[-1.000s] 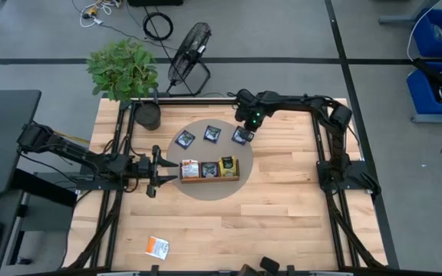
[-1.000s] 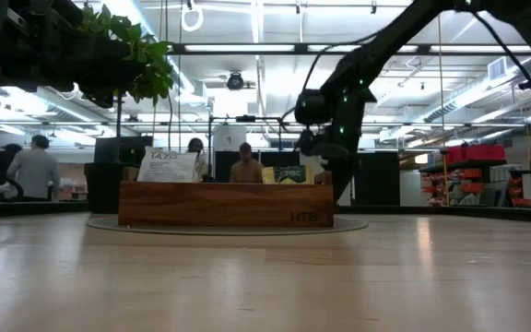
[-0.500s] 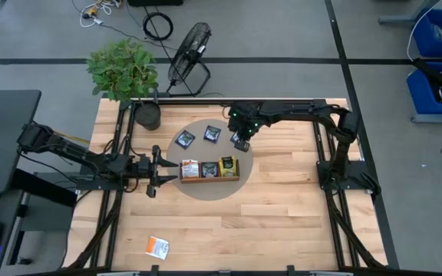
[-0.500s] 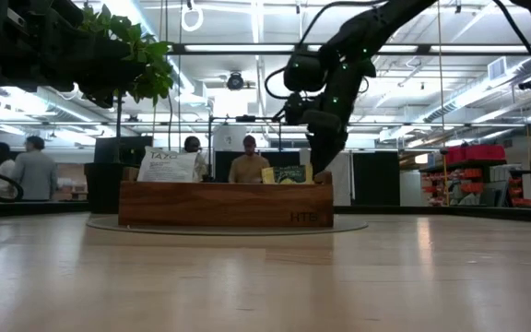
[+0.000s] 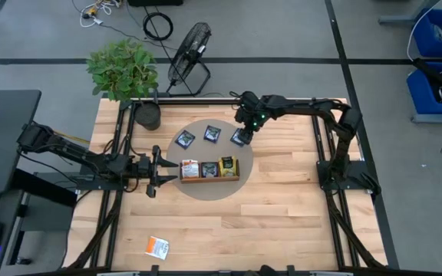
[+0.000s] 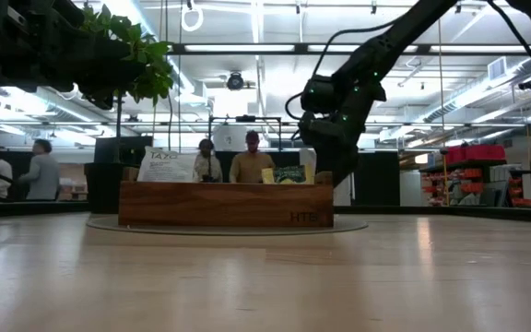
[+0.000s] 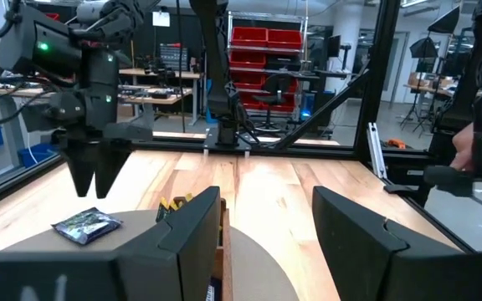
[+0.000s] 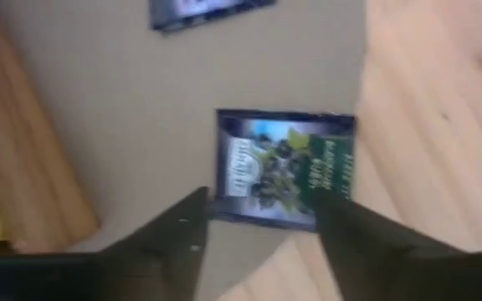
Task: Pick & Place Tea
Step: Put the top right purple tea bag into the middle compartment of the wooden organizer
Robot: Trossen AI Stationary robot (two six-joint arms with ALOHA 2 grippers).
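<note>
Your right gripper [image 8: 258, 242] has just spread above the dark navy square tea sachet [image 8: 284, 169] — sachet released, lying on the desk [image 5: 282, 199], not in the tray.

Black jointed arms [image 5: 298, 105], green indicator light; dark wedge-shaped fingers [image 7: 191, 226]

Navy tea sachet [image 8: 284, 170] flat on mat

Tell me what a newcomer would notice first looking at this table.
The right gripper hangs open over a dark navy tea sachet at the round mat's far right edge. Two more navy sachets lie left of it, behind the wooden tray. The left gripper waits open beside the tray.
</note>
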